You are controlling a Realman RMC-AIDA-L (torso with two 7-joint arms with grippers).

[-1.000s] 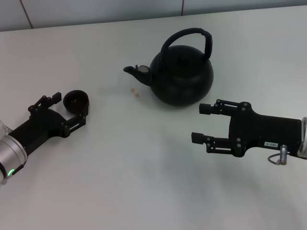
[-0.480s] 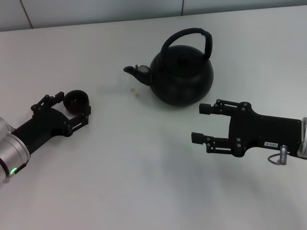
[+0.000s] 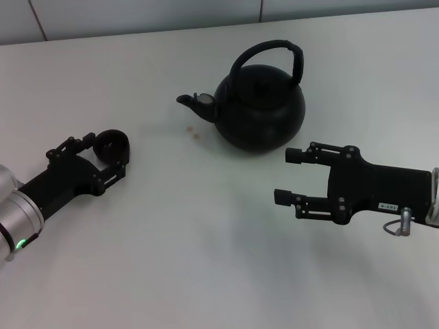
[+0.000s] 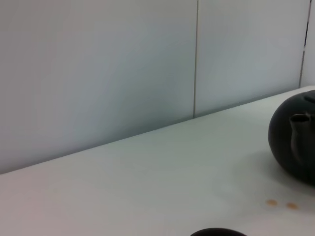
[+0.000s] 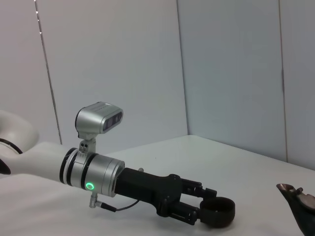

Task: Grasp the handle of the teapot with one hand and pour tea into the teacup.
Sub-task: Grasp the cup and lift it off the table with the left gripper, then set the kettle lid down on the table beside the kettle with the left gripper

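The matte-black teapot (image 3: 260, 110) stands upright at the table's middle back, its spout (image 3: 195, 103) pointing to the robot's left and its arched handle (image 3: 274, 51) standing over the lid. The tiny black teacup (image 3: 111, 145) sits at the left between the fingers of my left gripper (image 3: 106, 152), which stand open on its two sides. My right gripper (image 3: 287, 176) is open and empty, raised over the table just in front of the teapot's right side. The right wrist view shows the left gripper (image 5: 204, 209) around the teacup (image 5: 217, 211). The left wrist view shows the teapot (image 4: 295, 147) and the teacup's rim (image 4: 216, 232).
Two small brown spots (image 3: 192, 131) lie on the white table (image 3: 206, 240) between the teacup and the spout. A grey panelled wall (image 4: 147, 64) stands behind the table's far edge.
My left gripper has slid forward around the teacup and its fingers are still open; the cup has shifted slightly right. The right arm and the teapot have not moved.
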